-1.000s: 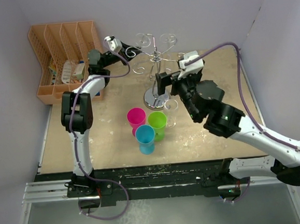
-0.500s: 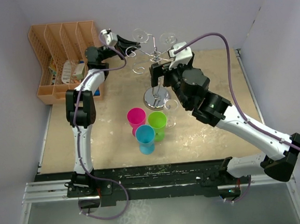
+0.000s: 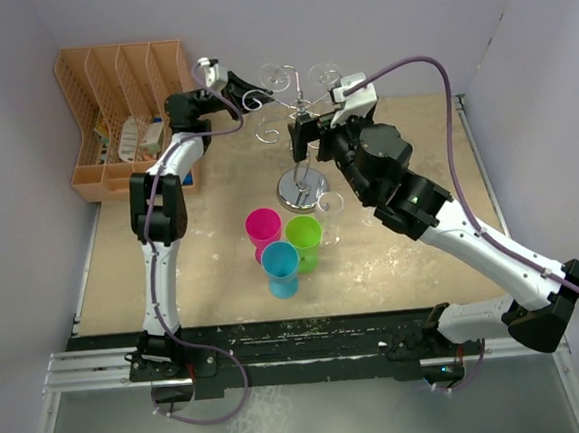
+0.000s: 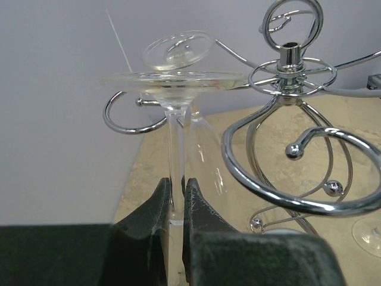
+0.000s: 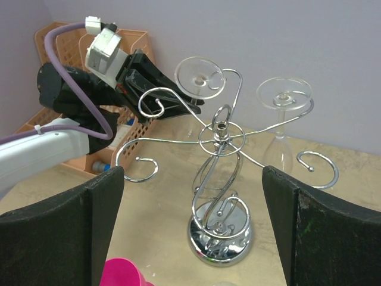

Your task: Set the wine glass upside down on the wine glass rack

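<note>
Up close, three bright cups (image 3: 284,242) huddled together. Behind them, right gripper (image 3: 306,140) gaping wide, empty, facing rack (image 3: 302,188). Farthest back, left gripper (image 4: 177,196) pinched narrow on stem of upturned wine glass (image 4: 175,77), foot uppermost, just beside a curled rack arm.

text: none readable | labels: none | brands: none | numbers: none | signs: none

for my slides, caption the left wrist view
Left hand holding an upside-down wine glass by its stem at the rack
</note>
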You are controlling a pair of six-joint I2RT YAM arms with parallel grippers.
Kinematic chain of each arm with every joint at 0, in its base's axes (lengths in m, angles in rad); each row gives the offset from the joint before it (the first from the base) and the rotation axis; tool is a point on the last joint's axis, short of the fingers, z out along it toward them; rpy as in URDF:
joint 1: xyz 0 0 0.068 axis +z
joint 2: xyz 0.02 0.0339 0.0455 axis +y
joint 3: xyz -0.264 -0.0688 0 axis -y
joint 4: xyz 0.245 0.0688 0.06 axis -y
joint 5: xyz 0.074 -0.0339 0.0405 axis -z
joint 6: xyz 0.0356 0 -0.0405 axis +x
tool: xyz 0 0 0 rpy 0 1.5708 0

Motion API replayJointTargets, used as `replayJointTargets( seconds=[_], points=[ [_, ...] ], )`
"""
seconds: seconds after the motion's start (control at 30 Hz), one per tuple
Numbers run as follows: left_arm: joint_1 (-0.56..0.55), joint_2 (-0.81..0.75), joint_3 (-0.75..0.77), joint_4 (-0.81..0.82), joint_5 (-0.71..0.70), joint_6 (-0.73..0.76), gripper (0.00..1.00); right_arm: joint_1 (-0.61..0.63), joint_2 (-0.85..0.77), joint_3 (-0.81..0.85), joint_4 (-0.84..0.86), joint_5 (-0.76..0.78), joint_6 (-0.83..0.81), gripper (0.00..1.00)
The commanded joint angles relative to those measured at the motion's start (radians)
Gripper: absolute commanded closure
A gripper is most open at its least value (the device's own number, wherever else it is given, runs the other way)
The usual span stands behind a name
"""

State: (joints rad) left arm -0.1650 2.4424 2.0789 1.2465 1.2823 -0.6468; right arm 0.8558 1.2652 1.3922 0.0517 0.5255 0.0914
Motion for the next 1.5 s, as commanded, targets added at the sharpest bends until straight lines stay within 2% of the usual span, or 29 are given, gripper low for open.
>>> replayJointTargets(
  seconds=[0.0, 0.17, 0.77, 1.23, 1.47],
  points=[
    [-0.007, 0.017, 0.086, 0.101, 0.02, -0.089, 1.0, -0.018, -0.004, 0.045, 0.023, -0.03, 0.02, 0.01],
    [-0.03, 0.043, 0.118, 0.122, 0.013, -0.128, 1.0, -0.027, 0.001, 0.046, 0.019, -0.04, 0.024, 0.01],
    [-0.072, 0.079, 0.156, 0.049, -0.066, -0.043, 1.0, -0.028, 0.018, 0.057, 0.019, -0.053, 0.024, 0.02],
    [-0.063, 0.137, 0.26, -0.084, -0.183, 0.083, 1.0, -0.029, 0.043, 0.076, 0.01, -0.067, 0.023, 0.02],
    [-0.034, 0.166, 0.318, -0.098, -0.21, 0.074, 1.0, -0.029, 0.05, 0.081, 0.013, -0.074, 0.021, 0.02]
  ],
)
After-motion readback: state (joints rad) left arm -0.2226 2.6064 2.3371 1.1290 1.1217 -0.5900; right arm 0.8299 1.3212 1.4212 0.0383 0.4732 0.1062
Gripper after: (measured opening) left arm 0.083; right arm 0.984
